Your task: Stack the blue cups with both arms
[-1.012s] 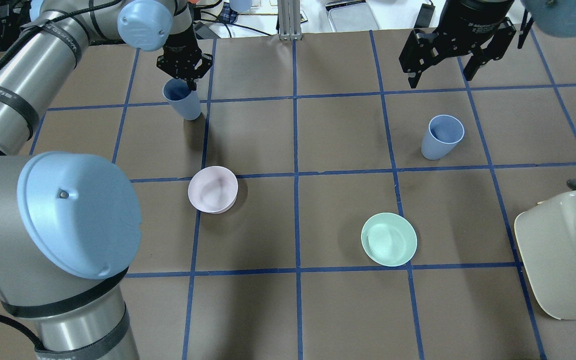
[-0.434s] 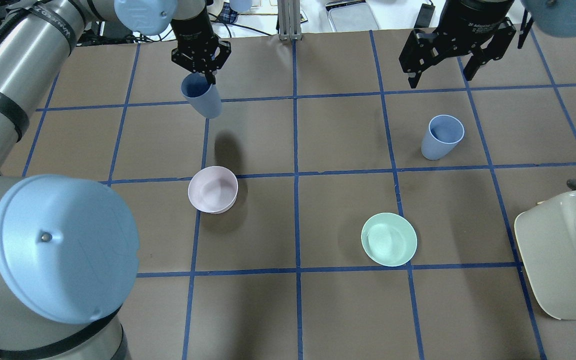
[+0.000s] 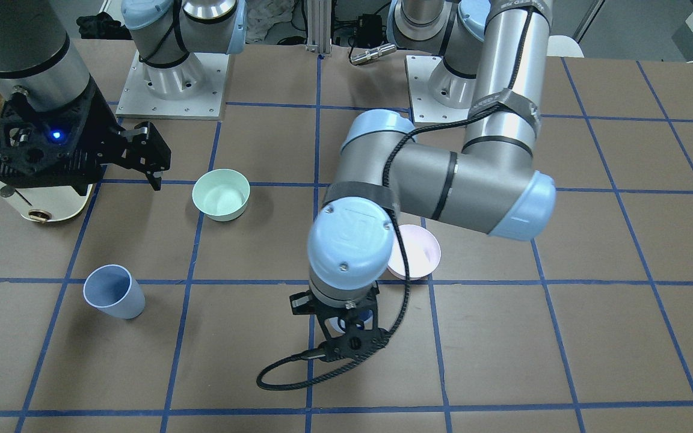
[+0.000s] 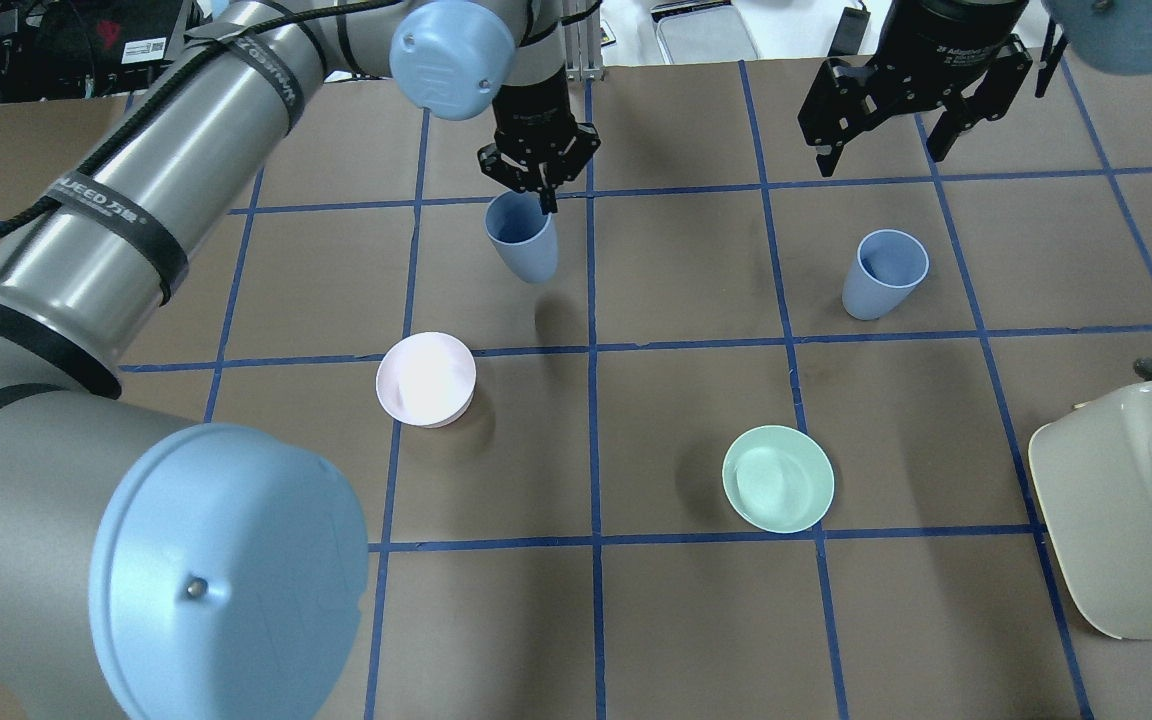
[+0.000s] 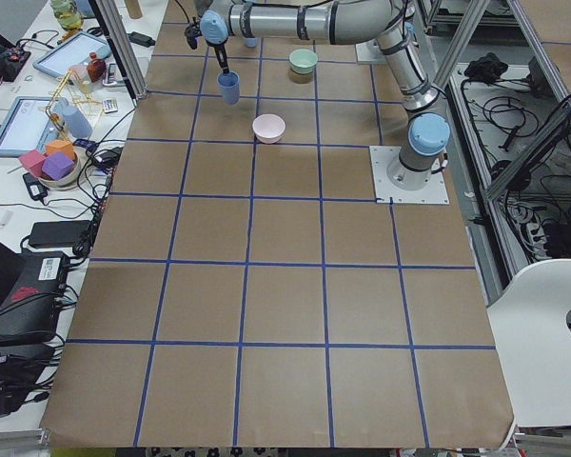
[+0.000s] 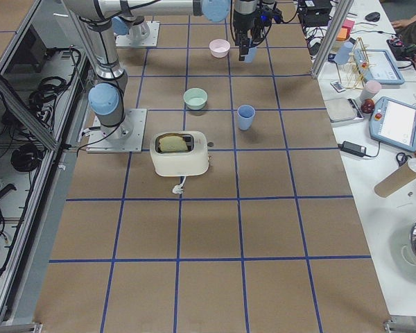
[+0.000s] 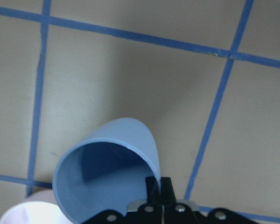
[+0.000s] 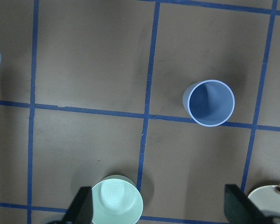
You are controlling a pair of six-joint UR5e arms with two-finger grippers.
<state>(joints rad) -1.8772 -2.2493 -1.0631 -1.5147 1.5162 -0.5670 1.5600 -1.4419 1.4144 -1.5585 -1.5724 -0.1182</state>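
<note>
Left end effector (image 4: 539, 195), grasping a blue cup (image 4: 522, 240), has swung from upper left to upper centre, nearer the standing cup (image 4: 884, 273); right end effector (image 4: 884, 155) released.

robotics lab, tape-gridded table (image 4: 696, 620), aluminium framing (image 3: 311, 27), cluttered benches (image 6: 402, 182)

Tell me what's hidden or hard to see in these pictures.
- Held cup: front-facing view, almost all behind the wrist of the left arm.
- Pink bowl: front-facing view, left edge covered by that arm; left wrist view, a sliver at the bottom edge.
- Toaster: overhead view, cut by the right edge; front-facing view, mostly behind the right claw.
</note>
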